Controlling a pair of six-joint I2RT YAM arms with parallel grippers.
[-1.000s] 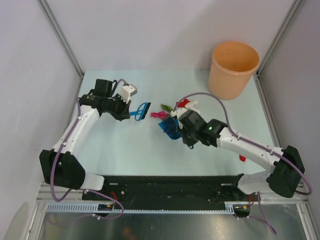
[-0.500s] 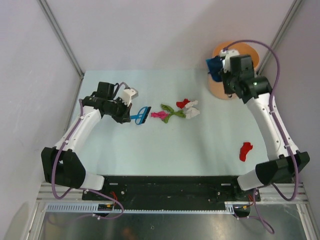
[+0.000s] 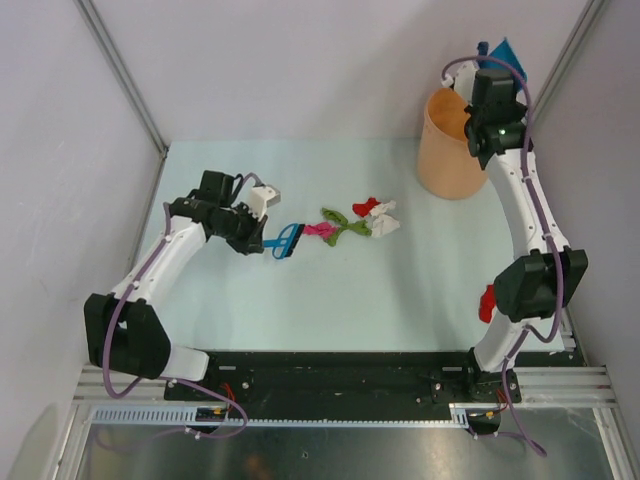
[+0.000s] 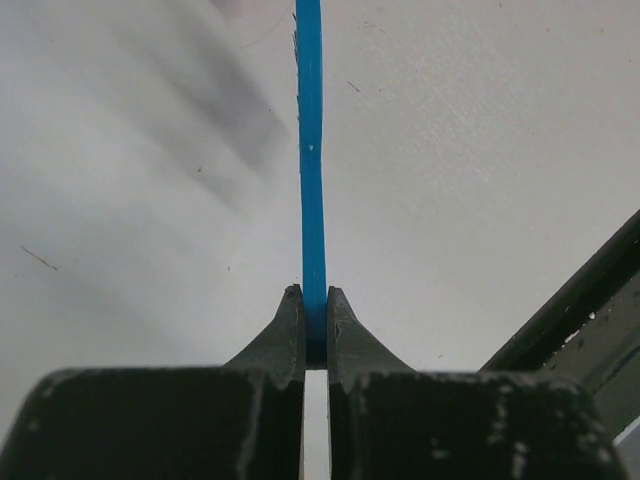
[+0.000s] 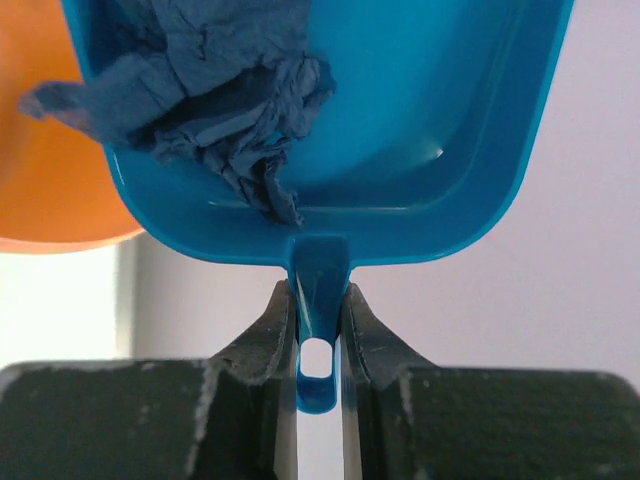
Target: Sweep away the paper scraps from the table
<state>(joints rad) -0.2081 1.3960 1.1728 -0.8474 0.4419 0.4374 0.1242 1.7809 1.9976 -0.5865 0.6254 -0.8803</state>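
Above the bin [image 3: 445, 165] at the far right corner, the right gripper [image 5: 318, 300] is pinched on the handle of the dustpan [image 5: 430, 120], with a jaw pressed against each side of the tab. The dustpan is carried high, its mouth pointing away from the wrist. A crumpled wad [image 5: 215, 95] sits in its left half and looks blue, perhaps tinted by the plastic. The orange rim shows just under that side, so the dustpan seems to be held there in order to tip the load into the bin. The wad is not yet out.

Down on the worktop [image 3: 330, 300], the left gripper [image 4: 314, 310] is pressed together on the thin blue brush [image 4: 311, 150]. It grips the handle edge-on, so the head points away from the wrist. Seen from above, the head rests on or just over the surface, right beside the pink end of the scraps [image 3: 350, 225]. These are pink, green, red and white pieces strung in a short row at mid-worktop. That placing suits a push rightward along the row when the dustpan comes down to meet it. One red scrap [image 3: 487, 300] lies apart, near the right edge beside the right arm's elbow, and will likely need its own pass.
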